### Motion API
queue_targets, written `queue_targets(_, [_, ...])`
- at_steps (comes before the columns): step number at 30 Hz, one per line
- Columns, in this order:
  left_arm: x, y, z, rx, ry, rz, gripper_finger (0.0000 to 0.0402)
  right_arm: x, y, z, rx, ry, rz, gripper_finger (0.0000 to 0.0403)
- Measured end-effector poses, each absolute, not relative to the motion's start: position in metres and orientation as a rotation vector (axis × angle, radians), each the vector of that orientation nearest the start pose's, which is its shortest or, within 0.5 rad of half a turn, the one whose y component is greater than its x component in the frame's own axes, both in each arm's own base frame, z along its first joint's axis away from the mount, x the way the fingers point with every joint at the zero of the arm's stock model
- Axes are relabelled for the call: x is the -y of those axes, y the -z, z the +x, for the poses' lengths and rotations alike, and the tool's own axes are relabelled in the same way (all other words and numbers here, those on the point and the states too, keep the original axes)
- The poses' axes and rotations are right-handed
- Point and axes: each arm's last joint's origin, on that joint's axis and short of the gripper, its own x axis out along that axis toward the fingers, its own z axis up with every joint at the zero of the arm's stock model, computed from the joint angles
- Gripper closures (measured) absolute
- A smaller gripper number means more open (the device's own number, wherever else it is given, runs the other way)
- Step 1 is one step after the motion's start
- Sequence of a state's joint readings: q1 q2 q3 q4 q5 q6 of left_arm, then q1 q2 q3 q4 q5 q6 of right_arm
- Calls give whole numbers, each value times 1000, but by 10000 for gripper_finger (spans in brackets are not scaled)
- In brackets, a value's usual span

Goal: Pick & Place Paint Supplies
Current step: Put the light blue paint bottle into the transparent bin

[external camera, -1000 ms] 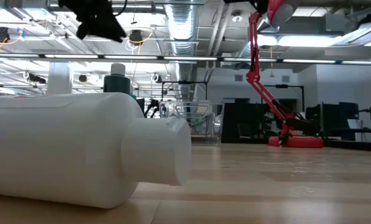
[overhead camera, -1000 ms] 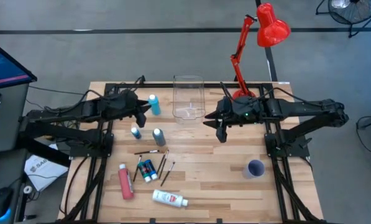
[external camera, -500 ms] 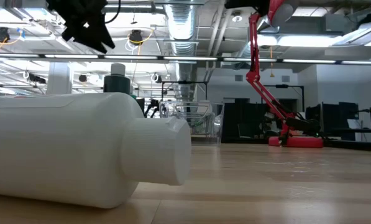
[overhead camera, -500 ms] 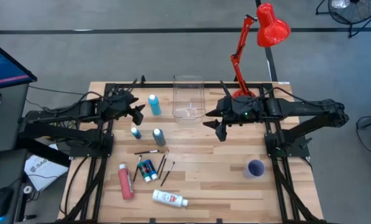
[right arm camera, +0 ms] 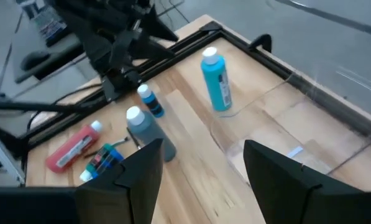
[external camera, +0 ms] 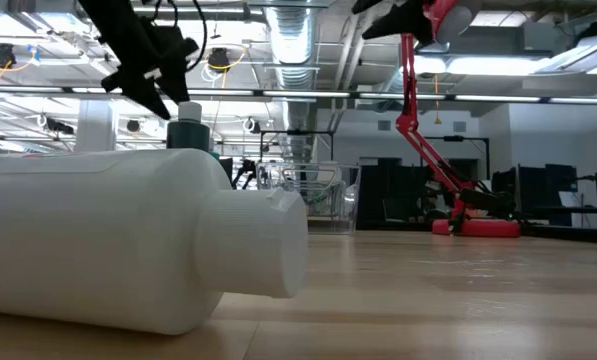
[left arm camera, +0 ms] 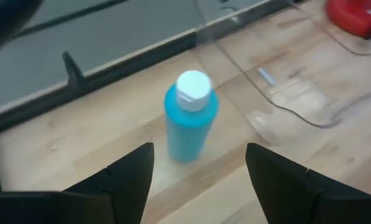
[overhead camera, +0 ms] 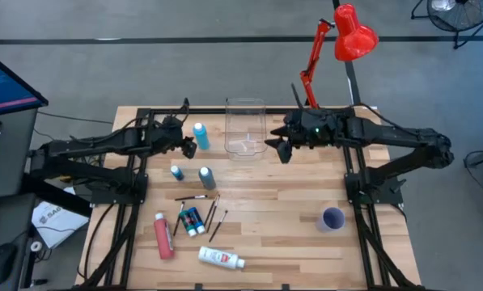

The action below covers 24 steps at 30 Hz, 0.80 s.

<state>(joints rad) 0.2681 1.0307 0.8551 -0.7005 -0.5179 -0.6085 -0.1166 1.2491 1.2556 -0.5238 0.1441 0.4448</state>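
Note:
A light blue bottle [overhead camera: 200, 136] with a white cap stands upright on its base at the table's far left. My left gripper [left arm camera: 197, 180] is open just short of it, one finger on either side, touching nothing. My right gripper [overhead camera: 277, 150] is open in the air by the clear box's right side. Nearer lie a small blue bottle [overhead camera: 176, 172], a grey bottle [overhead camera: 206, 178], a pink-red tube [overhead camera: 163, 235], small blue-green ones [overhead camera: 192, 220], a white bottle [overhead camera: 221, 258] on its side, and thin dark paintbrushes [overhead camera: 213, 214].
The clear box [overhead camera: 245, 128] stands at the far middle, between the two grippers. A purple cup [overhead camera: 332, 219] sits near right. A red desk lamp [overhead camera: 338, 48] rises behind the right arm. Bare wood lies in the table's middle and right.
My left gripper has sunk and gone toward the light blue bottle, rolling as it went, and its fingers have spread wider. My right gripper has swung toward the table's far edge, closer to the clear box's right side. No paint supply has moved.

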Motion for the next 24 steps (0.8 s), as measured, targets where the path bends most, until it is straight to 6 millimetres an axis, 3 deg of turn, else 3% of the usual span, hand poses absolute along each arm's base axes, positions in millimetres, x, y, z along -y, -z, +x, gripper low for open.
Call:
queue_targets(16, [-84,-260,199,-666,-880,-435,125,54,-371,262,-418,292,554,188])
queue_targets(24, [-77,-206,192,-627,-844,-554,125,69,-374,259,-377,298,613,188])
